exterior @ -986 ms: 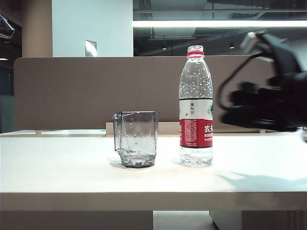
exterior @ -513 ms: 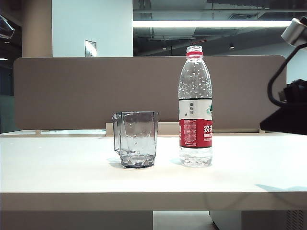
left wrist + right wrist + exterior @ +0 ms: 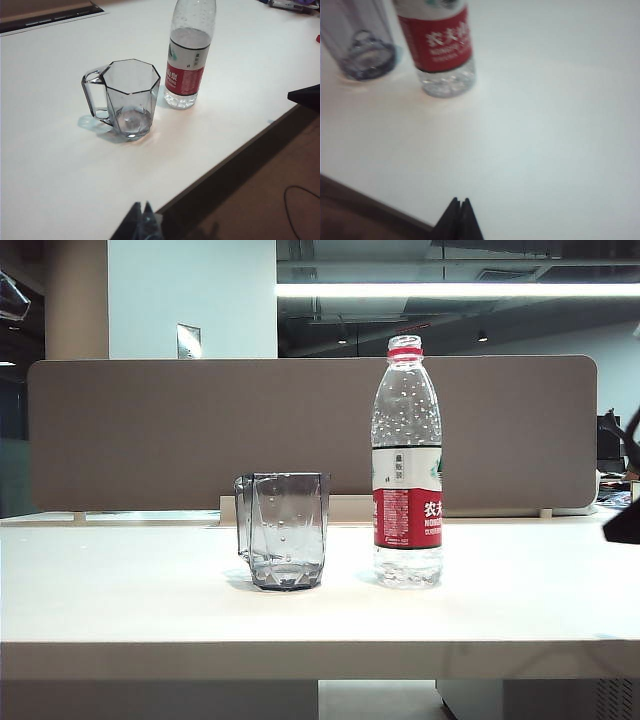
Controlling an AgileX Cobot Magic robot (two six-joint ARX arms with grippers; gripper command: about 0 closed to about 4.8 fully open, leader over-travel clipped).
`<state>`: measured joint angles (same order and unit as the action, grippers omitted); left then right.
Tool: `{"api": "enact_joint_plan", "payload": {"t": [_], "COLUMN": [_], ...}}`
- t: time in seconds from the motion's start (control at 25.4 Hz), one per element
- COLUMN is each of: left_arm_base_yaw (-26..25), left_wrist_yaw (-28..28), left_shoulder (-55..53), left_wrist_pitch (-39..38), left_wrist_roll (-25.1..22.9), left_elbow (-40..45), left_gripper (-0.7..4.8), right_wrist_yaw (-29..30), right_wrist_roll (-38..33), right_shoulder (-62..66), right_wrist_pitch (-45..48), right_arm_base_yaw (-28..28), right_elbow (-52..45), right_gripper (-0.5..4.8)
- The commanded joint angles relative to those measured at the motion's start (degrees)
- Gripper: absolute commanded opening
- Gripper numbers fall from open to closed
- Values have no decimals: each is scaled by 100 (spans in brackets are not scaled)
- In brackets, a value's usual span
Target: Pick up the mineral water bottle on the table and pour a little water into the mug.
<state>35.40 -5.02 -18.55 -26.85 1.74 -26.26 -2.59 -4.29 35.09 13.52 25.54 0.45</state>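
The mineral water bottle (image 3: 407, 465) stands upright on the table (image 3: 150, 610), uncapped, its clear ribbed plastic beaded inside with droplets above a white-and-red label. Just beside it, apart by a narrow gap, sits the mug (image 3: 286, 530), squat, smoky grey and faceted, its handle turned away from the bottle. The tabletop is smooth, matt white, with a thick pale front edge.

From the front, only a dark sliver of the right arm (image 3: 628, 510) shows at the far right edge, too cut off to make out. A brown partition panel (image 3: 180, 430) closes off the back.

The left wrist view looks down into the mug's octagonal mouth and shows a little water (image 3: 131, 120) glinting at the bottom, which the front view barely gives. The bottle's neck is cropped off there. The left gripper (image 3: 141, 215) shows as dark tips pressed together, hanging off the table's front edge, well away from the mug.

The right wrist view is soft and blurred; the bottle's label and base and the mug's foot are all that fit. The right gripper (image 3: 459, 210) has its two tips pressed together, empty, over the table's front edge, well apart from the bottle.
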Motion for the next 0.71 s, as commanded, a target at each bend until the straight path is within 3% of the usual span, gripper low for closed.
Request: {"api": "enact_joint_plan", "payload": {"t": [0.04,0.12,0.35,0.71], "left_arm_base_yaw": [4,4,4,4], "left_wrist_yaw": [-17,-17,-17,-15], "left_shoulder": [4,2,4,4], "left_wrist_pitch": [61,61,61,61], "left_wrist_roll": [-22,-22,-22,-22], "left_elbow": [-7,-7,-7,-7], "left_gripper": [-5,-5,-5,-5], "right_wrist_yaw": [160,695,1464,1480], "right_wrist_roll": [-31,-24,-22,-24], "right_shoulder": [-81,-92,-275,-2009], "right_wrist_pitch": [-337,-350,-527,-2000], "right_arm_base_yaw": [-302,-752,-1569,-2470], "right_elbow": [-42,-42,-44,-42], "right_gripper": [-5,-6,-5,-6]}}
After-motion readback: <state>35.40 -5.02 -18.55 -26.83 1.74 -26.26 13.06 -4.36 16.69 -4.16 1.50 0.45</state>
